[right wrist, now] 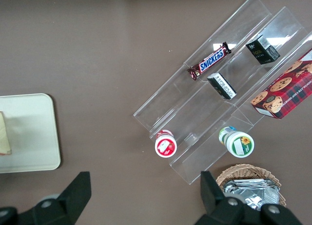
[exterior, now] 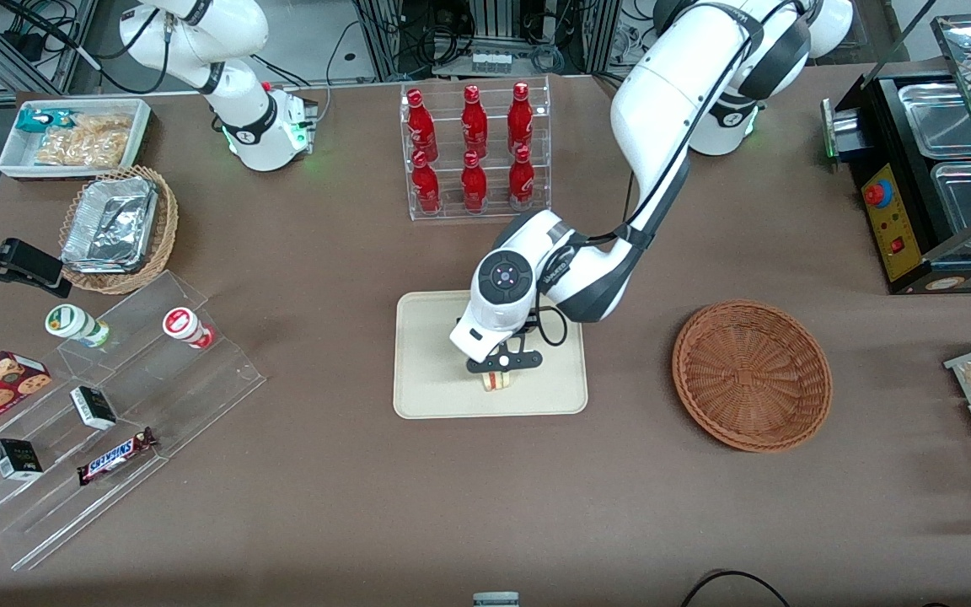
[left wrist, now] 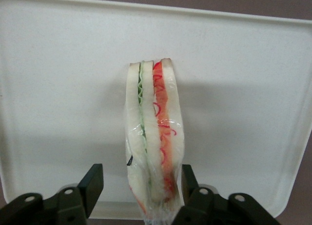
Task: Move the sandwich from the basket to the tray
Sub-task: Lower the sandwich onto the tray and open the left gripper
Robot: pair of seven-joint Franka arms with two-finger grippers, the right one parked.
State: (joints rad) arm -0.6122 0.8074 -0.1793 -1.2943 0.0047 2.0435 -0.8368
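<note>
Spread hand (left wrist: pixel 141 188) straddles the sandwich (left wrist: pixel 153 137) standing on the tray (left wrist: pixel 58 88), near its middle.

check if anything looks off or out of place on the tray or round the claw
Only one oddity: the sandwich stands on edge on the tray, not flat, so it may tip. The claw is open around it. The basket is empty.

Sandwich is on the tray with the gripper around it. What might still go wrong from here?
The sandwich stands on its narrow edge on the tray, so it may tip over once the gripper lifts away. The fingers are open, but one finger sits right against the plastic wrap and might drag it upward. The sandwich rests near the tray's middle, so a topple should land it on the tray.
</note>
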